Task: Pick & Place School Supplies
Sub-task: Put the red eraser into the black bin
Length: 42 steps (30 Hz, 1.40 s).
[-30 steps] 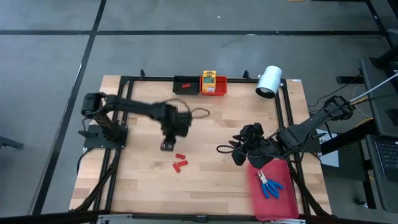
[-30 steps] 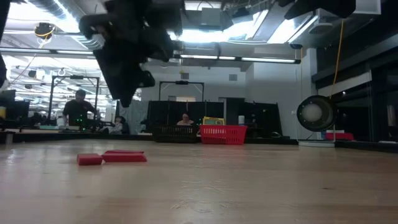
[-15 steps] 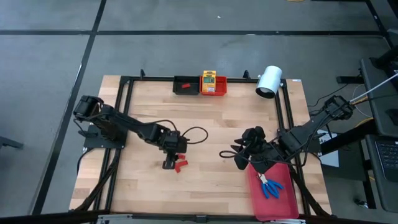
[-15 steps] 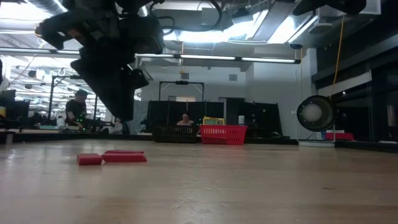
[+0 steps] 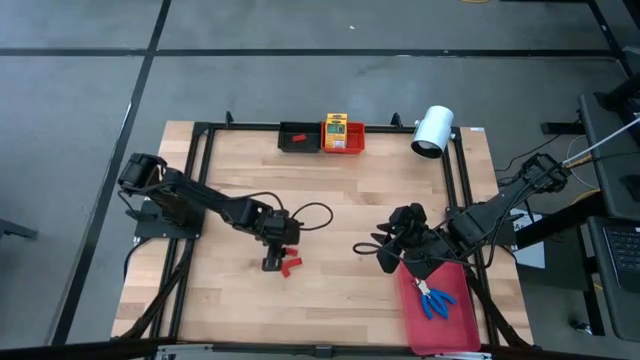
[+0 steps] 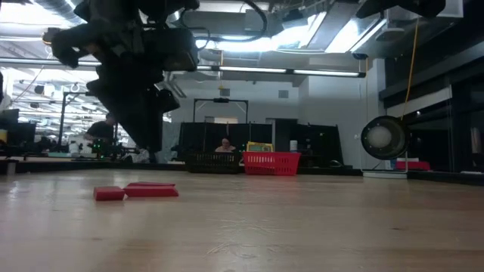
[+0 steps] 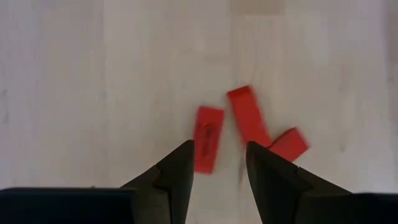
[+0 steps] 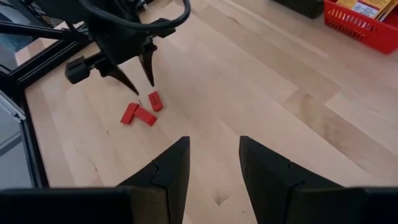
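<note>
High view first: the wooden table (image 5: 350,200) with its black frame takes up most of the shot, and both arms are over it. The white cylinder (image 5: 433,131) sits at the far right corner, well away from either gripper. Along the far edge, well beyond the left gripper (image 5: 272,264), are the black bin (image 5: 297,137) and the red bin (image 5: 343,138) side by side, with one yellow-and-green box (image 5: 336,129) standing in the red one. There's print on the box, but I can't read it in any view.

The flat red tray (image 5: 440,315) lies right next to the right gripper (image 5: 378,246), on the side away from the left arm. One pair of blue-handled pliers lies in it, handles spread apart, long axis running roughly diagonal across the tray.

The right gripper hangs over bare wood with its fingers apart, holding nothing.

The left gripper is down low over the three tiny red pieces (image 5: 289,264), jaws open, nothing pinched. In the left wrist view one piece (image 7: 208,139) sits just ahead of the gap between the fingers, long axis nearly in line with them. It has small dark lettering, too blurry to read. The second piece (image 7: 249,116) is beside it, tilted a bit, and the third (image 7: 289,144) touches the second's end at an angle. Nothing blocks the way to them; it's just open wood around.
</note>
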Tool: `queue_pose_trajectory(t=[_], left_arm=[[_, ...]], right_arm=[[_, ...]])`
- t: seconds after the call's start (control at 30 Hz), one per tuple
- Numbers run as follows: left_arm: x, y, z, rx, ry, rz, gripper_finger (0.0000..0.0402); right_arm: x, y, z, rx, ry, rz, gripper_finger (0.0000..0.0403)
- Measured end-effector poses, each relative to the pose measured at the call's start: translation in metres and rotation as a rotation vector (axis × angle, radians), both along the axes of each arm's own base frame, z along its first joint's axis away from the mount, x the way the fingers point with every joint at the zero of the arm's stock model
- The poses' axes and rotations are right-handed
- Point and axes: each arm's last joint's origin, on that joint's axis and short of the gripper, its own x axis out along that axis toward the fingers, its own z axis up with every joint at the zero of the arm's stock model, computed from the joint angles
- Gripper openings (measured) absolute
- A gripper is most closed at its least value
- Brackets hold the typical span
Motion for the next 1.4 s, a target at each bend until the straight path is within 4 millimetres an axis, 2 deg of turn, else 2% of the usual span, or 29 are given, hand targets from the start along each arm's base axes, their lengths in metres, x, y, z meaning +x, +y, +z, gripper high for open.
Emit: queue_pose_trajectory(t=[0.1,0.4,1.07,1.4], left_arm=[[0.003,-0.004,-0.003,-0.016,-0.014,-0.016,0.0141],[0.011,-0.005,-0.029,-0.009,0.05,-0.055,0.0141],[0.009,0.007,-0.037,-0.022,0.056,-0.036,0.0141],[0.008,0.011,-0.041,0.024,0.065,-0.006,0.0141]], right_arm=[[0.0,0.0,0.0,-0.003,-0.001,-0.001,0.0141],[0.0,0.0,0.0,0.003,-0.004,-0.006,0.0141],[-0.002,0.0,-0.001,0.001,0.011,-0.014,0.0141],[-0.002,0.0,-0.001,0.002,0.01,-0.015,0.0141]])
